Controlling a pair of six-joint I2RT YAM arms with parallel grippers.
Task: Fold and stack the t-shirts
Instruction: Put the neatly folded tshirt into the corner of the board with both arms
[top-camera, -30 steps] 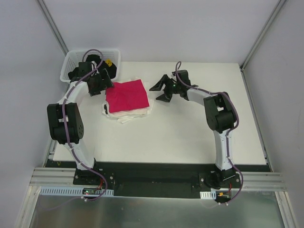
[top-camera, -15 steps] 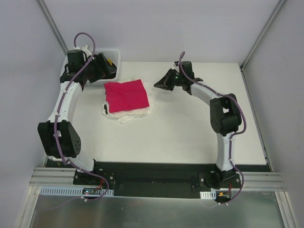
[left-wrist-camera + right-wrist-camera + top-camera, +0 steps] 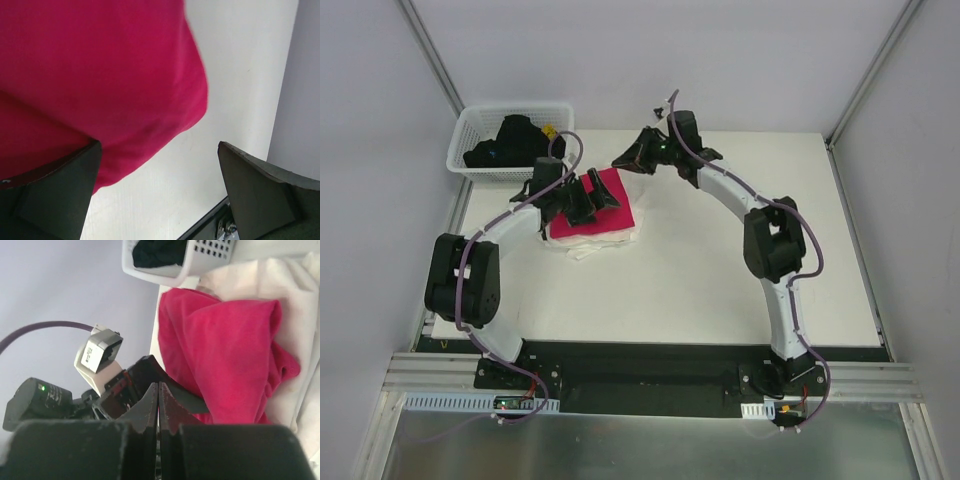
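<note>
White lattice basket (image 3: 461, 150) at the tabletop's (image 3: 720, 280) far-left corner holds dark items (image 3: 510, 140) and a yellow piece (image 3: 550, 130). Beside it, 1 magenta t-shirt (image 3: 621, 204) lies folded atop 1 cream t-shirt (image 3: 605, 241). Left claw (image 3: 592, 199), jaws wide apart, is over the magenta cloth. Right claw (image 3: 158, 390) is closed, holding nothing.

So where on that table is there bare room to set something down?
Bare table lies between the magenta shirt, stacked on the cream shirt, and the near edge, flanked by the left arm and right arm. The strip right of the right arm is free too. Crowded: the far left, with the basket, those shirts and both arms reaching in.
</note>
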